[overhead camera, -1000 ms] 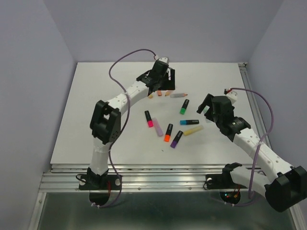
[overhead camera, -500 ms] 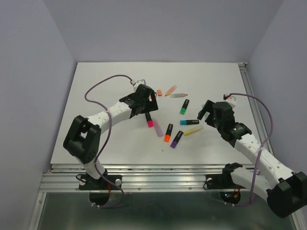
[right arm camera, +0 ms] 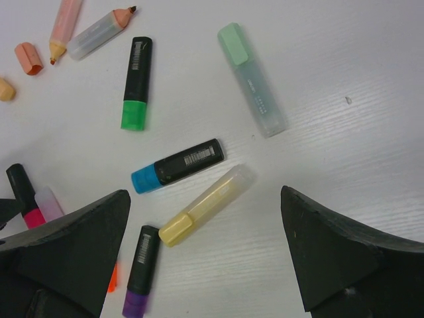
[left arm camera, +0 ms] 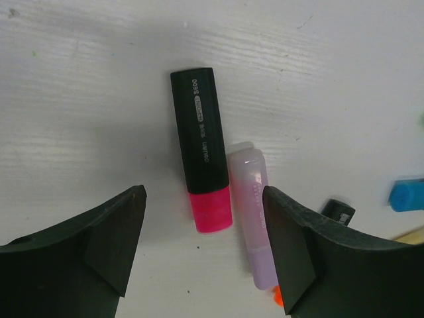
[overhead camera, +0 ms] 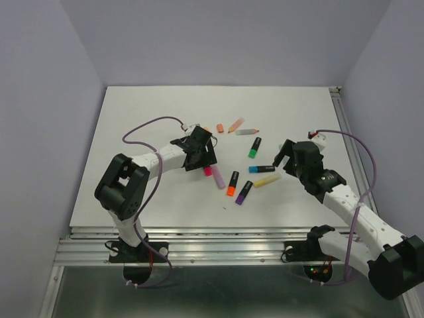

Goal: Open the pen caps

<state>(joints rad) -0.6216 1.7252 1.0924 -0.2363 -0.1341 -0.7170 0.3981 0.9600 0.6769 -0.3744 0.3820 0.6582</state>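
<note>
Several pens lie mid-table. My left gripper [overhead camera: 201, 156] [left arm camera: 203, 222] is open and empty, low over a black pen [left arm camera: 199, 136] with a pink cap [left arm camera: 211, 211]; a lilac pen [left arm camera: 254, 212] lies beside it, near the right finger. My right gripper [overhead camera: 286, 154] [right arm camera: 204, 222] is open and empty, hovering above a pastel yellow pen [right arm camera: 207, 204]. Near it lie a blue-capped black pen [right arm camera: 177, 165], a green-capped one [right arm camera: 136, 83], a purple-capped one [right arm camera: 140, 270] and a mint pen [right arm camera: 252, 79]. An orange-capped pen [overhead camera: 232, 183] lies at the front.
At the back, a peach pen [right arm camera: 65, 26] and a clear-barrelled pen [right arm camera: 99, 33] lie uncapped, with a loose orange cap [right arm camera: 28, 57] and another small cap [right arm camera: 5, 89] beside them. A metal rail [overhead camera: 212, 242] runs along the near table edge.
My left arm has swung from the back of the table toward the front and dropped over the pink-capped pen. The right arm has barely moved.
</note>
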